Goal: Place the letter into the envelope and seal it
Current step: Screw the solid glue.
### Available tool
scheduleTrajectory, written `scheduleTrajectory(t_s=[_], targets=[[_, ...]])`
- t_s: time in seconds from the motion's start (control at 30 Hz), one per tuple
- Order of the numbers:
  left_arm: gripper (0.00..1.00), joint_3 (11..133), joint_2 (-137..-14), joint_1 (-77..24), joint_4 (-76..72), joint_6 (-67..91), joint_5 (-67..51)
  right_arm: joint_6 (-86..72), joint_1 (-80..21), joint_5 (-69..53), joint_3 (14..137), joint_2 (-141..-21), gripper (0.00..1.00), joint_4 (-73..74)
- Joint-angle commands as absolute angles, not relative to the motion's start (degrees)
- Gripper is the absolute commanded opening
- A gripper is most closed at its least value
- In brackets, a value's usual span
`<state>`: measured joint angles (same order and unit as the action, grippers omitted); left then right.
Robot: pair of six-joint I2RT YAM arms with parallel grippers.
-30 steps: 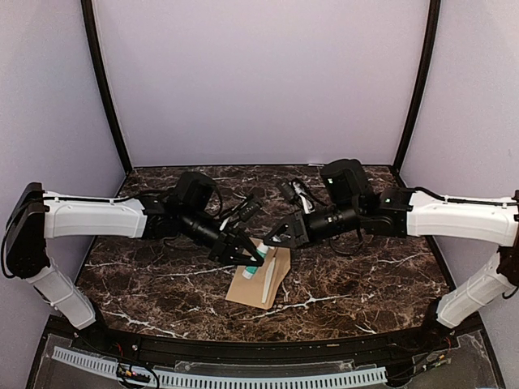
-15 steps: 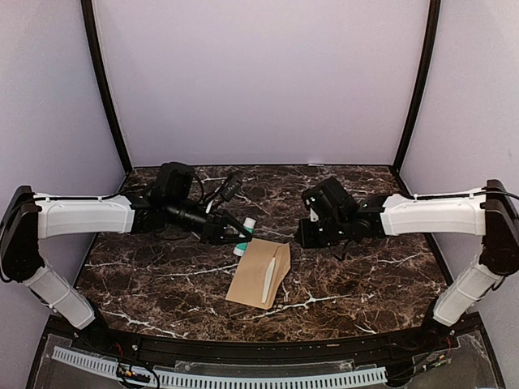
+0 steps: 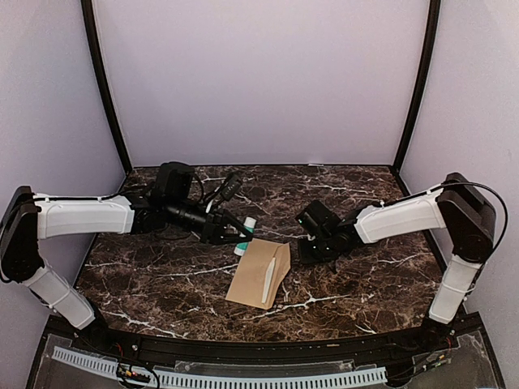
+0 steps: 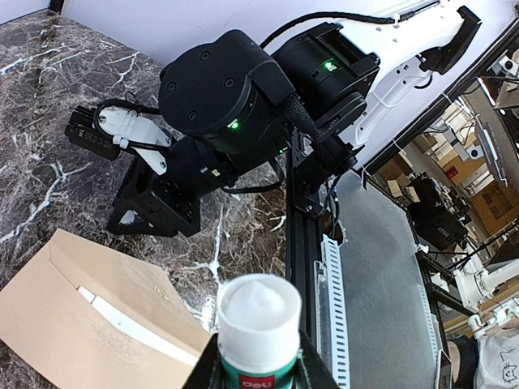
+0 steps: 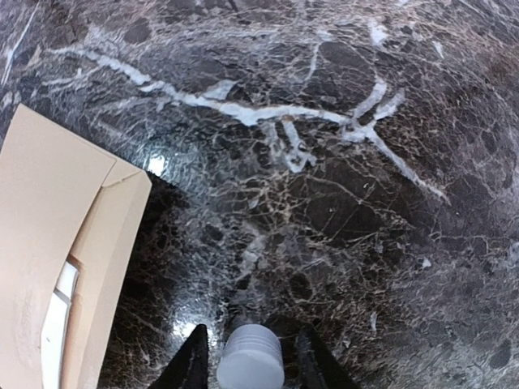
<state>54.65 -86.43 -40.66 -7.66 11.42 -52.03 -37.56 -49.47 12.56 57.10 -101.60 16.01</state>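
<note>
I see the envelope (image 3: 258,271) lying flat near the middle of the desk (image 3: 162,275), a little toward the near edge, and the letter (image 3: 268,280) is inside it, with only a pale strip showing at the flap opening. The left gripper (image 3: 236,234) is clamped on a glue stick (image 3: 250,223) (white top, green label) and holds it just beyond the far left corner of the envelope. The right gripper (image 3: 310,247) is low over the desk just to the right of the envelope, its two fingers opening around a small pale ridged cap (image 5: 250,366).
</note>
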Motion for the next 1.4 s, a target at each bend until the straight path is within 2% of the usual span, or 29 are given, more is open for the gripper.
scheduleTrajectory(t_s=[0.0, 0.07, 0.17, 0.43, 0.67, 0.8, 0.97, 1.07, 1.2, 1.37], targets=[[0.0, 54.05, -84.22, -40.73, -9.05, 11.78, -53.39, -38.23, -49.22, 13.23, 56.58, -101.22, 0.4, 15.04], [0.0, 54.01, -84.13, -40.74, -9.16, 11.92, -53.54, -38.4, -49.22, 13.86, 56.5, -100.55, 0.46, 15.64], [0.0, 54.05, -84.11, -40.74, -9.34, 12.02, -53.82, -38.41, -49.22, 14.74, 56.64, -100.05, 0.47, 16.8], [0.0, 54.05, -84.26, -40.73, -9.57, 12.21, -54.08, -38.69, -49.39, 14.67, 55.19, -98.35, 0.34, 17.94], [0.0, 54.03, -84.8, -40.77, -9.75, 12.35, -54.4, -37.58, -49.39, 12.89, 55.77, -99.62, 0.28, 16.91], [0.0, 54.05, -84.9, -40.76, -9.69, 12.24, -54.34, -37.34, -49.39, 12.79, 55.68, -99.87, 0.21, 16.68], [0.0, 54.19, -84.93, -41.08, -8.27, 10.41, -52.99, -36.61, -49.39, 11.79, 56.23, -94.48, 0.15, 19.15], [0.0, 55.28, -84.6, -42.46, -3.79, 6.93, -49.29, -35.48, -49.64, 7.03, 57.41, -86.9, 0.14, 20.83], [0.0, 55.83, -83.99, -45.29, -1.54, 2.75, -47.02, -34.66, -50.02, -7.46, 59.55, -77.98, 0.14, 19.35], [0.0, 55.61, -83.23, -47.37, -1.38, 1.47, -46.8, -37.94, -52.01, -20.17, 60.5, -73.73, 0.14, 13.84]])
